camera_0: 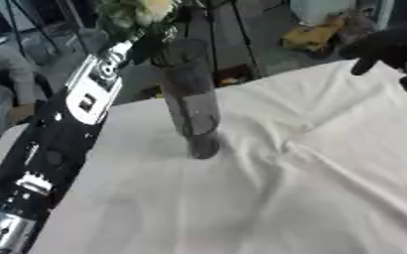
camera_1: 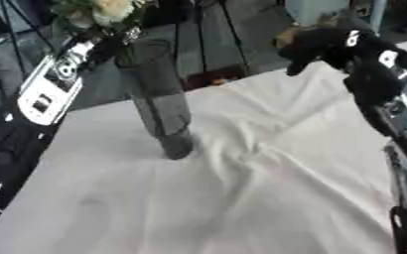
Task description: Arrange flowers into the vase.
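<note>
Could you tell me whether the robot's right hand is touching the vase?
Apart. In the right eye view the right hand hangs over the cloth's far edge, with bare white cloth between it and the vase.

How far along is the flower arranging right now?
Midway through a placement. The vase stands upright on the white cloth. The left hand holds pale flowers at the vase's mouth; whether the stems are inside is unclear. The right hand hovers over the table's far edge, holding nothing. Left: releasing the flowers.

Both head eyes look steeply down, close over the white-clothed table (camera_0: 328, 163). They share the vase (camera_1: 159, 94) near 11 o'clock; floor, seemingly, lies toward 12.
</note>
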Robot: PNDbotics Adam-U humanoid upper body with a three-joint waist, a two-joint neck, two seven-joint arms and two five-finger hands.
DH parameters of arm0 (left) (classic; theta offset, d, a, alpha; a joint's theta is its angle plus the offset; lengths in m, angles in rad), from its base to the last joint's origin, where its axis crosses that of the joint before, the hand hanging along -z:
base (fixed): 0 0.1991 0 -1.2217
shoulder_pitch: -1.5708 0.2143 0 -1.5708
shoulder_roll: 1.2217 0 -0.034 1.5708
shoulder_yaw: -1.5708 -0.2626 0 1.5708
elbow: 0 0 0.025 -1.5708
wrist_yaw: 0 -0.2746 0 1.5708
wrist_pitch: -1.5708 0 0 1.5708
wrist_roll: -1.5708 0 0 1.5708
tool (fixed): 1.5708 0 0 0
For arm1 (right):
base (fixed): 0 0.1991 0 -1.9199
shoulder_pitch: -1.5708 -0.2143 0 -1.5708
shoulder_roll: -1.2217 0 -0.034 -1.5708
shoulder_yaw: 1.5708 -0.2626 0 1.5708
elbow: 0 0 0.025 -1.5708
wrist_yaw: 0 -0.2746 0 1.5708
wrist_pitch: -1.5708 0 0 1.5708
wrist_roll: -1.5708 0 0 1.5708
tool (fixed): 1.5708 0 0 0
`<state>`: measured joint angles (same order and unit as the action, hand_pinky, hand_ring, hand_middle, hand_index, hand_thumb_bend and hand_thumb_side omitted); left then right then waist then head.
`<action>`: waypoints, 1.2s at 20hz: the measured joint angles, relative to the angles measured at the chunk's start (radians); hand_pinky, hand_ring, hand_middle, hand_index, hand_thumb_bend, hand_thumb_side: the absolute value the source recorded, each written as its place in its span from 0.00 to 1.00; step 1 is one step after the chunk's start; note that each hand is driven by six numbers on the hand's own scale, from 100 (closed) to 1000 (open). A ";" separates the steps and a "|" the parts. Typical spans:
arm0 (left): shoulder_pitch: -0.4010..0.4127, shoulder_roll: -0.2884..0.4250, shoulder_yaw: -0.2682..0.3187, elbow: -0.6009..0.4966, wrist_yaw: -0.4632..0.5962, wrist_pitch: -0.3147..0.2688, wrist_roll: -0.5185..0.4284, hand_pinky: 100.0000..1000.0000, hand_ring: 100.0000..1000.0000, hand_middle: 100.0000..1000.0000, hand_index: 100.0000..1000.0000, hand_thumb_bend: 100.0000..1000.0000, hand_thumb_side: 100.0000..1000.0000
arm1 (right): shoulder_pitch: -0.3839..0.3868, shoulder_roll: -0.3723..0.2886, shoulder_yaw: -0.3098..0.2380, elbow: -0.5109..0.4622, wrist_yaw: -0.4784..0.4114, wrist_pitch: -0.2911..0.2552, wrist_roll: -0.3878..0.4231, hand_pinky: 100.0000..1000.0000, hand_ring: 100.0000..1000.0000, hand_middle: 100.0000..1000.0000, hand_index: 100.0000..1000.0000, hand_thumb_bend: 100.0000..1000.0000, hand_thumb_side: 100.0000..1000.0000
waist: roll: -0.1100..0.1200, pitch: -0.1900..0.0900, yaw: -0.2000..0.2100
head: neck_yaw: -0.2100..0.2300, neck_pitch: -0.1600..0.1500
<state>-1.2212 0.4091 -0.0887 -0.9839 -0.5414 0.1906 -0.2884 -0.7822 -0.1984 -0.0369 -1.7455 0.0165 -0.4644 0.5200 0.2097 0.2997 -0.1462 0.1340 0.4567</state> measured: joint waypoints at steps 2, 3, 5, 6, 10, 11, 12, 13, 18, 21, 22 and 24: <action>0.000 0.005 0.000 0.000 -0.004 0.009 -0.036 0.76 0.94 1.00 1.00 0.03 1.00 | 0.001 0.000 0.000 0.000 0.000 0.000 0.000 0.74 0.74 0.52 0.81 0.17 1.00 | 0.000 -0.002 0.001 | -0.001 0.000; 0.000 0.007 0.001 -0.002 -0.006 0.013 -0.053 0.76 0.94 1.00 1.00 0.03 1.00 | 0.001 0.000 0.000 -0.001 0.000 0.000 0.000 0.74 0.74 0.52 0.81 0.17 1.00 | 0.000 -0.003 0.001 | -0.002 0.000; 0.000 0.011 0.003 -0.008 -0.011 0.019 -0.081 0.76 0.94 1.00 1.00 0.03 1.00 | 0.003 0.000 0.000 -0.005 0.000 0.000 -0.001 0.74 0.74 0.52 0.81 0.17 1.00 | 0.000 -0.003 0.001 | -0.003 0.000; 0.000 0.013 0.005 -0.011 -0.014 0.021 -0.091 0.77 0.95 1.00 1.00 0.16 1.00 | 0.005 0.000 0.000 -0.005 0.000 0.000 -0.001 0.74 0.74 0.52 0.81 0.16 1.00 | 0.000 -0.004 0.002 | -0.003 0.000; 0.002 0.021 0.010 -0.023 -0.016 0.027 -0.118 0.78 0.95 1.00 1.00 0.32 1.00 | 0.009 0.000 -0.001 -0.006 0.000 0.003 -0.003 0.74 0.74 0.52 0.81 0.16 1.00 | -0.002 -0.005 0.007 | -0.004 0.000; 0.003 0.023 0.012 -0.026 -0.016 0.028 -0.122 0.78 0.95 1.00 1.00 0.32 1.00 | 0.009 0.000 -0.001 -0.006 0.000 0.003 -0.003 0.74 0.74 0.52 0.81 0.16 1.00 | -0.002 -0.005 0.008 | -0.004 0.000; 0.004 0.025 0.013 -0.029 -0.016 0.029 -0.124 0.78 0.95 1.00 1.00 0.32 1.00 | 0.009 0.000 -0.001 -0.006 0.000 0.004 -0.004 0.74 0.74 0.52 0.81 0.16 1.00 | -0.002 -0.005 0.008 | -0.004 0.000; 0.004 0.026 0.013 -0.031 -0.016 0.030 -0.125 0.76 0.94 1.00 1.00 0.37 1.00 | 0.009 0.000 -0.001 -0.006 0.000 0.004 -0.004 0.74 0.74 0.52 0.81 0.16 1.00 | -0.002 -0.005 0.008 | -0.004 0.000; 0.007 0.030 0.019 -0.048 0.011 0.025 -0.118 0.77 0.95 1.00 1.00 0.50 1.00 | 0.009 0.000 -0.006 -0.006 0.000 0.005 -0.009 0.74 0.73 0.52 0.81 0.16 1.00 | -0.007 -0.007 0.009 | -0.004 0.000; 0.011 0.040 0.019 -0.048 0.014 0.025 -0.120 0.78 0.95 1.00 1.00 0.52 1.00 | 0.010 0.000 -0.006 -0.006 0.000 0.007 -0.011 0.74 0.73 0.52 0.81 0.16 1.00 | -0.008 -0.009 0.010 | -0.005 0.000; 0.013 0.044 0.018 -0.048 0.013 0.025 -0.122 0.78 0.95 1.00 1.00 0.52 1.00 | 0.011 0.000 -0.006 -0.007 0.000 0.007 -0.011 0.74 0.73 0.52 0.81 0.16 1.00 | -0.008 -0.010 0.011 | -0.005 0.000; 0.018 0.053 0.018 -0.049 0.009 0.024 -0.132 0.79 0.96 1.00 1.00 0.53 1.00 | 0.015 0.000 -0.006 -0.008 0.000 0.008 -0.012 0.74 0.73 0.52 0.81 0.16 1.00 | -0.008 -0.011 0.013 | -0.007 0.000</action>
<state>-1.2034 0.4623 -0.0707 -1.0330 -0.5329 0.2146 -0.4201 -0.7668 -0.1982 -0.0431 -1.7539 0.0169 -0.4566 0.5078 0.2013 0.2891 -0.1332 0.1275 0.4565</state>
